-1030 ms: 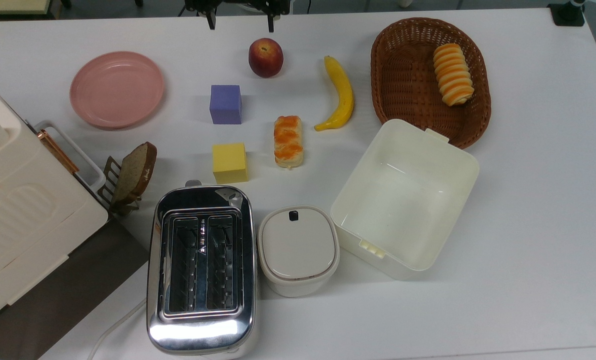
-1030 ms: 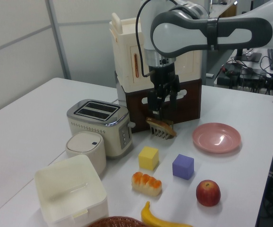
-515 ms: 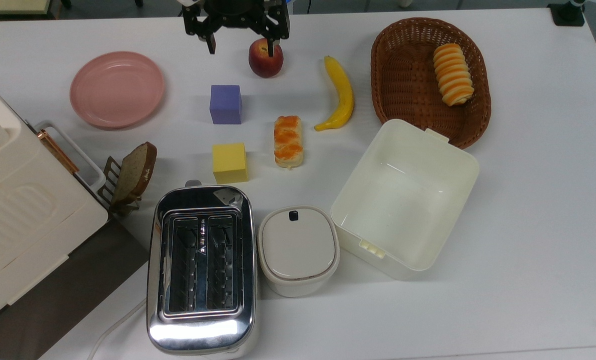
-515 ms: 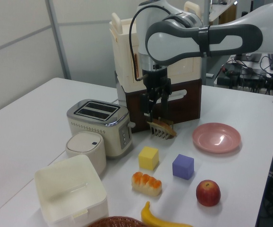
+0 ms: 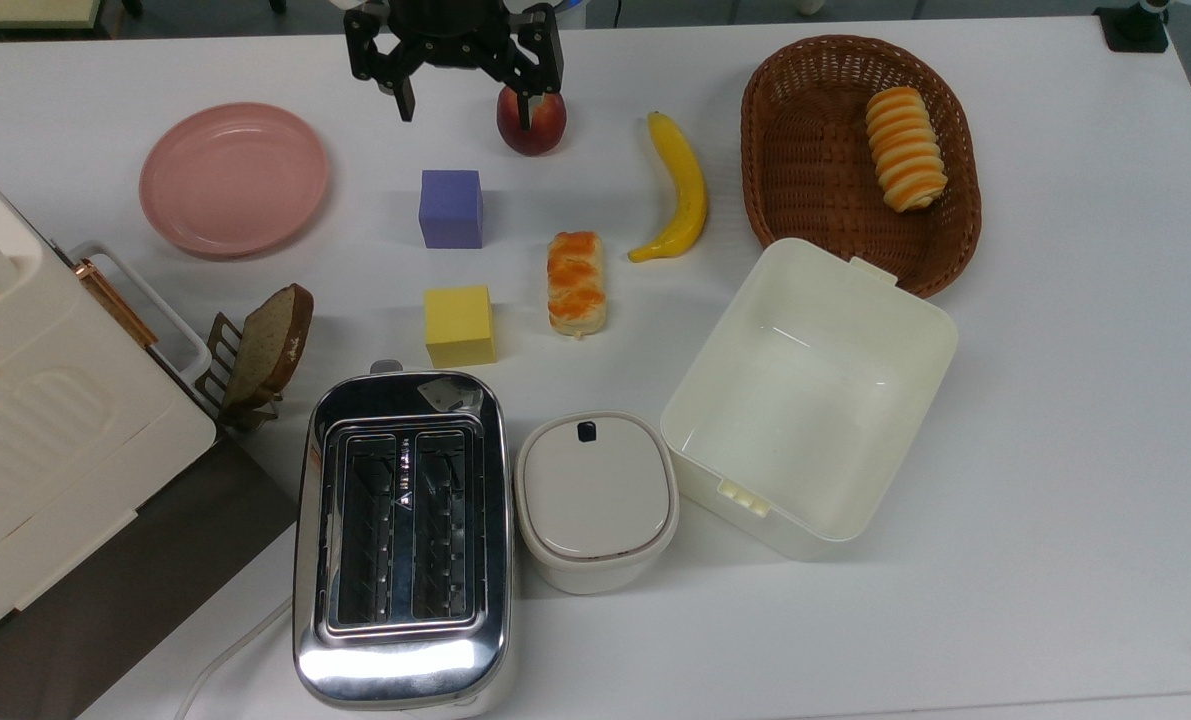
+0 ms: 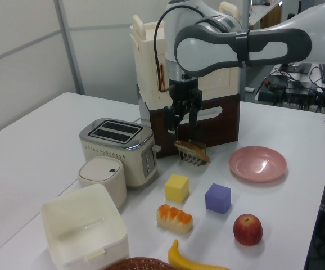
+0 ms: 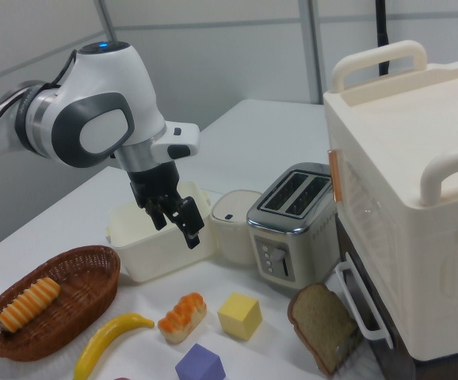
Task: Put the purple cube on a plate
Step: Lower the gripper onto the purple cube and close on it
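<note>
Purple cube [image 5: 451, 208] sits flat on the white table [image 5: 1055, 400], untouched, with the pink plate [image 5: 233, 178] well apart at its nine o'clock in the top view and bare. At the cube's six o'clock lies a yellow cube [image 5: 460, 326]; at its one o'clock an apple [image 5: 532, 132]. The gripper [image 5: 463, 108] hangs in the air at the cube's twelve o'clock, fingers spread wide with nothing between them. In the left view the gripper [image 6: 183, 127] hovers above a slice of bread [image 6: 192, 150] in its rack.
</note>
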Robot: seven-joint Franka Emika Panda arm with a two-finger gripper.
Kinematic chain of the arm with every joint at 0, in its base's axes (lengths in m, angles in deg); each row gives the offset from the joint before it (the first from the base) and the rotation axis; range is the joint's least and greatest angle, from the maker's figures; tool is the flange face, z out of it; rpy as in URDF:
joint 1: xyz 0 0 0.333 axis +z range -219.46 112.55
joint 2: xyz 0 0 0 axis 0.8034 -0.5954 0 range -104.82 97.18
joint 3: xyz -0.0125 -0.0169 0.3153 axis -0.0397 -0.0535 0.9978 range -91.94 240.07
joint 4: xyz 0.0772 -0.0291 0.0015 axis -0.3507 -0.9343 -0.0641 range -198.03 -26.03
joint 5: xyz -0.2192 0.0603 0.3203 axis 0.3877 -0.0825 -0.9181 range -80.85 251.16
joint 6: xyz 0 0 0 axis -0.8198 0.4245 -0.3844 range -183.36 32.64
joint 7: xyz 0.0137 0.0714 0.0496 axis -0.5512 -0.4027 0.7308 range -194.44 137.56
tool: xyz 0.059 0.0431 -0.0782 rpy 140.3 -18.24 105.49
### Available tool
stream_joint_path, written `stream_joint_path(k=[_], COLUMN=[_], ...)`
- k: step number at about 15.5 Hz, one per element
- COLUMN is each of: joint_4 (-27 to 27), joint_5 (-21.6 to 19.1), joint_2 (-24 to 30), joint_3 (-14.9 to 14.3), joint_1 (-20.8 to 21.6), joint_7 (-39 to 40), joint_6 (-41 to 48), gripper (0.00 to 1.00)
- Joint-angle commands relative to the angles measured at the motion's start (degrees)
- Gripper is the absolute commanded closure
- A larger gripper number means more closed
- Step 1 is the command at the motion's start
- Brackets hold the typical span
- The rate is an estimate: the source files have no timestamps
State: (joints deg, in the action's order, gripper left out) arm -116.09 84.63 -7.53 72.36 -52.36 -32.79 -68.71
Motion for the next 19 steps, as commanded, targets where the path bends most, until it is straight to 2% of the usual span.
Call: stream_joint_path(k=[1, 8, 12, 16, 19], joint_4=[-2.3, -8.8, -16.0, -27.7, -31.2], joint_5=[0.5, 1.3, 4.2, 4.5, 6.5], joint_2=[0.9, 1.4, 2.2, 5.9, 4.9], joint_3=[0.1, -0.7, -1.4, -1.5, -2.4], joint_1=[0.3, 0.3, 0.2, 0.1, 0.1], joint_7=[-1.4, 1.2, 3.7, 7.3, 9.7], joint_6=[-1.0, -0.4, -1.1, -11.2, -16.1], gripper=[0.0, 0.0, 0.0, 0.0, 0.0])
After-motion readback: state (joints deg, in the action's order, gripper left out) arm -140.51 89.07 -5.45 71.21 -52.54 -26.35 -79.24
